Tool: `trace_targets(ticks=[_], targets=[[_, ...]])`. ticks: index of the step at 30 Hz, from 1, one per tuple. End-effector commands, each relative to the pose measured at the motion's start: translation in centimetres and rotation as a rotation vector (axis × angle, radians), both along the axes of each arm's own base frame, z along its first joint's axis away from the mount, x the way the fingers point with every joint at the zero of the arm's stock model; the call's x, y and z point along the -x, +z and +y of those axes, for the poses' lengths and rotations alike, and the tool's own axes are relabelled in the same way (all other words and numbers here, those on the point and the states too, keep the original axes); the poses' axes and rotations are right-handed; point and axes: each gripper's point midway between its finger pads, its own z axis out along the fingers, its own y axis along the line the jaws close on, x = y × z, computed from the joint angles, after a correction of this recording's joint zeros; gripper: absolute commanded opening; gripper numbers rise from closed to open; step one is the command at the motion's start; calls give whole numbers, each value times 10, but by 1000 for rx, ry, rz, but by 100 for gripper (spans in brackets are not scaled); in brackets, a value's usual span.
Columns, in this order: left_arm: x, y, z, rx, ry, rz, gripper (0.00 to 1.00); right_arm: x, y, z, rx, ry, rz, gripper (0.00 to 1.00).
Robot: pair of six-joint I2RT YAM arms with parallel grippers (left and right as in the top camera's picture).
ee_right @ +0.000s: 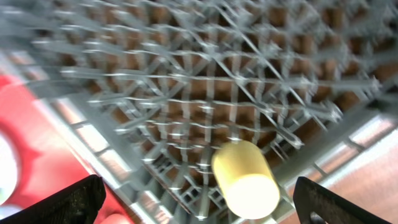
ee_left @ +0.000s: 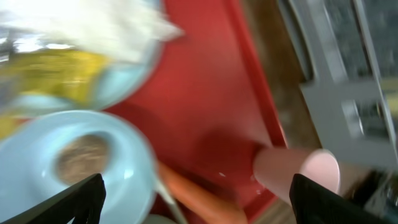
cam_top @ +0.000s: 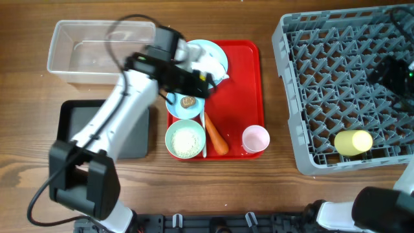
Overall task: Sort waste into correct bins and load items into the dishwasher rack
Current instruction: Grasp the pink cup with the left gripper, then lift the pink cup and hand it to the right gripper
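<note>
The left fingers (ee_left: 74, 202) are sitting nearest the lens in their wrist view: two black tips spread wide apart at the lower corners. Beneath them I am seeing a light blue bowl (ee_left: 134, 155) holding a brown food lump (ee_left: 81, 158). An orange carrot (ee_left: 199, 198) is lying just beside the bowl. A pale pink cup (ee_left: 298, 174) is standing near the edge of the red tray (ee_left: 211, 81). Past the bowl, a blue plate (ee_left: 127, 84) is carrying white crumpled paper (ee_left: 106, 25) and a yellow wrapper (ee_left: 56, 74) (this view is badly blurred).

From overhead, a second bowl (cam_top: 169, 129) of white rice (cam_top: 185, 140) is resting at the tray's front, with the white spoon (cam_top: 203, 139) between it and the carrot. The clear tub (cam_top: 90, 55) and the black tray (cam_top: 72, 116) are lying on the worktop (cam_top: 259, 194) to the left.

The right fingers (ee_right: 62, 202) are likewise parted wide, hanging above the grey dishwasher rack (ee_right: 186, 93). The yellow cup (ee_right: 245, 180) is lying on its side in the rack, near the rim.
</note>
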Motion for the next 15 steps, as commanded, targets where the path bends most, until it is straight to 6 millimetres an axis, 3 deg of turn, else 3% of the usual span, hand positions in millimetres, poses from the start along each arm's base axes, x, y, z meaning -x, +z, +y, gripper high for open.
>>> trace_targets(ticks=[1,3,5,10,11,12,13,14,15], targets=[[40,-5,-51,-33,-256,-54,93,-18,9,31,-4,139,-52,100],[58,-10,-75,-20,-248,-5,88,-33,13,47,12,196,-94,100],[71,-30,-88,-59,-262,42,85,-41,16,53,20,217,-119,100],[98,-80,-105,-141,-322,147,80,-39,15,53,19,218,-113,100],[104,-89,-108,-156,-337,165,67,-39,15,54,18,218,-111,100],[105,-94,-109,-166,-340,167,45,-39,15,54,18,218,-111,100],[104,-94,-108,-172,-332,165,30,-39,15,54,19,218,-111,100],[101,-95,-106,-179,-324,157,22,-39,15,53,19,218,-111,100],[100,-95,-106,-178,-320,157,20,-39,15,54,18,218,-111,100]])
